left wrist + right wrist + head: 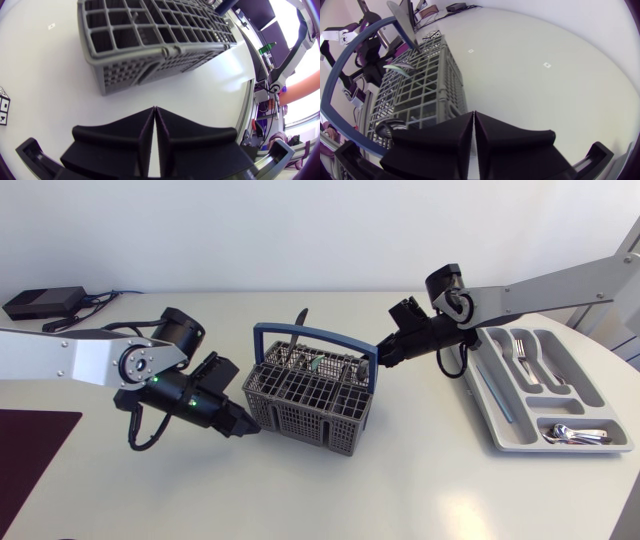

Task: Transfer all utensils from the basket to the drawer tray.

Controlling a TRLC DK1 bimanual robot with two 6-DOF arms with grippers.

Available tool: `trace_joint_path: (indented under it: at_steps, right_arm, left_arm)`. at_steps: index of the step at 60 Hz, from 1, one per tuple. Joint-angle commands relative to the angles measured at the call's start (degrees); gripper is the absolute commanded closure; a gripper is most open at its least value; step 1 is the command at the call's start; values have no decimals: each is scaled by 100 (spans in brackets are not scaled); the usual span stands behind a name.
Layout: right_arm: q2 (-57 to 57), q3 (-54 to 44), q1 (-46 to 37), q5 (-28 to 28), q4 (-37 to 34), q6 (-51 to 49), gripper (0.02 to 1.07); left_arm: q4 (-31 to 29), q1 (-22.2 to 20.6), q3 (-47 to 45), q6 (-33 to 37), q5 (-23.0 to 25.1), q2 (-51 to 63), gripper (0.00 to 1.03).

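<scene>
The grey wire basket point(310, 392) with a blue handle point(312, 333) stands mid-table. Several utensils are in it, and one grey knife blade point(298, 326) sticks up at the back. My left gripper point(250, 427) is shut and empty, its tip just short of the basket's near left corner. The left wrist view has the basket point(150, 45) straight ahead of the shut left gripper point(155, 111). My right gripper point(377, 361) is shut and empty at the basket's right rim. Beside the shut right gripper point(474, 116), the right wrist view shows the basket point(420, 90) and an upright utensil point(402, 17). The grey drawer tray point(500, 415) lies at the right.
The tray holds forks point(520, 350) in a back compartment and spoons point(578, 435) in the front one. A black device point(45, 302) with cables sits at the back left. A dark mat point(30, 445) covers the near left corner.
</scene>
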Motion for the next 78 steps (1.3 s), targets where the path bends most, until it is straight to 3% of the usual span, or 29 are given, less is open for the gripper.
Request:
trace_joint_path:
  at_steps: [1, 12, 36, 56, 63, 66, 71, 78]
  right_arm:
    - [29, 18, 17, -157, -280, -127, 101]
    - [-393, -448, -45, -333, -825, -672, 101]
    - [-1641, -1828, 307, -350, -1256, -1102, 101]
    - [-1834, -2416, 1748, 124, -948, -645, 101]
    - [-2151, -2504, 1748, 344, -737, -425, 101]
    - [-2291, -2495, 1528, 406, -737, -434, 96]
    - [-2485, -2487, 1071, 414, -755, -566, 75]
    - [-2529, -2346, 412, 388, -825, -839, 64]
  left_arm:
    - [137, 161, 328, -103, 62, 280, 98]
    - [321, 302, 776, -208, 62, 676, 98]
    - [321, 548, 2279, -542, 70, 1889, 98]
    - [242, 346, 3210, -674, 62, 2662, 98]
    - [58, 487, 3219, -542, 62, 2600, 98]
    - [-153, 592, 3166, -340, 62, 2451, 97]
    - [-461, 706, 2920, 11, 62, 2029, 94]
    - [-461, 856, 2068, 372, 26, 992, 88]
